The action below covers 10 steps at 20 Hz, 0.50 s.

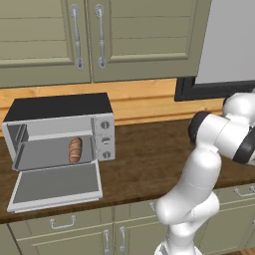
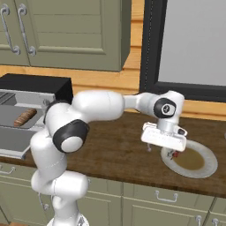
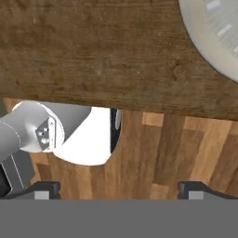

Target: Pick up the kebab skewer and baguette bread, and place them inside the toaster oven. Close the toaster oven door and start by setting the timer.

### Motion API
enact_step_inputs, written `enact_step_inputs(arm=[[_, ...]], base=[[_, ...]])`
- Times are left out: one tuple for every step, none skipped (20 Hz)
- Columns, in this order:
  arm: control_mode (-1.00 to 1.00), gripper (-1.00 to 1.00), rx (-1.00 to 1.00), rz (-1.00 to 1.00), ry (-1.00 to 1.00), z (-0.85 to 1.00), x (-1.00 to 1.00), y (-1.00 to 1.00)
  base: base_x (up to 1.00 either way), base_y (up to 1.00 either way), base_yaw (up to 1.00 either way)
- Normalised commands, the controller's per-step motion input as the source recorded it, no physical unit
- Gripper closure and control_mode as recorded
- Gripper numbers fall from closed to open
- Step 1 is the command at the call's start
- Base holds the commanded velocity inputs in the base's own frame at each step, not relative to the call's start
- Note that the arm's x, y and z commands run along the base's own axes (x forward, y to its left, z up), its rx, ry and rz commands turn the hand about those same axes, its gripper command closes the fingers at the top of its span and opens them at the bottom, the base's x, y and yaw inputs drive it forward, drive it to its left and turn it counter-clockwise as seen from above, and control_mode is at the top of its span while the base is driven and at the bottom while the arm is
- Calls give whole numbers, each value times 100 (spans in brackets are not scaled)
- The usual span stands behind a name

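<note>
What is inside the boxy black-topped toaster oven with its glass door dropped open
Inside the toaster oven, one tan, score-marked baguette bread lies on the grey floor of the cavity. Its right end sits behind the control panel, so I cannot see what, if anything, is there.

In the left base view the toaster oven (image 1: 62,132) sits at left on the counter (image 1: 149,154), its door (image 1: 56,185) dropped forward, the baguette bread (image 1: 74,149) inside. In the right base view a plate (image 2: 207,170) lies at lower right, the claw (image 2: 161,150) above its left rim.

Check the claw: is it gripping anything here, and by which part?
Nothing is held. The claw stands open and empty above the dark wooden counter, beside the round grey-rimmed plate.
</note>
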Motion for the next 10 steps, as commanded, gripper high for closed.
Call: enact_step_inputs(arm=[[-100,-100,5,21,-26,-24,29,0],[-100,-100,6,26,-27,-22,11,0],[-100,-100,5,25,-27,-30,9,0],[-100,-100,4,23,-26,-36,23,0],[-100,-100,1,17,-23,-31,22,0],[-100,-100,0,7,-17,-21,6,0],[-100,-100,0,0,-11,-19,0,-4],[-100,-100,0,-2,-9,-16,0,0],[-100,-100,0,-12,-7,-14,0,0],[-100,-100,0,-17,-7,-14,9,0]], base=[[0,0,0],[0,0,0],[0,0,0],[0,0,0],[0,0,0],[0,0,0],[0,0,0],[0,0,0],[0,0,0],[0,0,0]])
